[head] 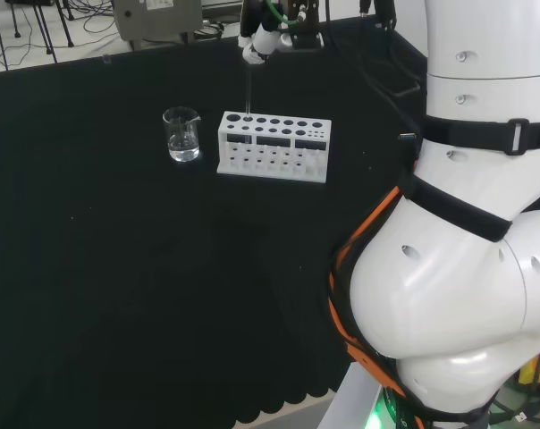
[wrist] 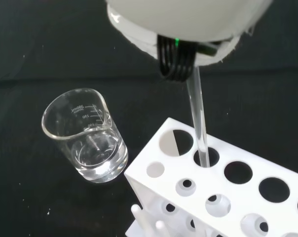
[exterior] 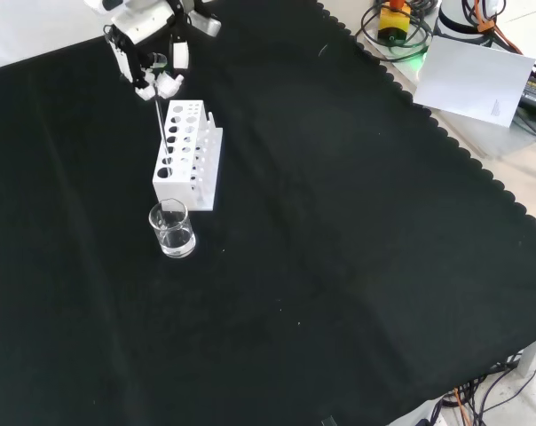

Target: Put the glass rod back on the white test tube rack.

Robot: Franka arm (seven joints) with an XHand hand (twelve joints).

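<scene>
Glass beaker [exterior: 171, 229], perhaps with water, on black cloth [exterior: 339, 222].

Beaker [exterior: 172, 229] just beside the rack's [exterior: 189, 155] near end in the front view, bare cloth [exterior: 357, 231] open everywhere else around them

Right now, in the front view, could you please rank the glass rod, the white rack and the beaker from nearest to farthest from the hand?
1. Glass rod: pinched in the hand, hanging down from it.
2. White rack: just below the hand, with the rod's lower end at a hole.
3. Beaker: below the rack's near end.
</scene>
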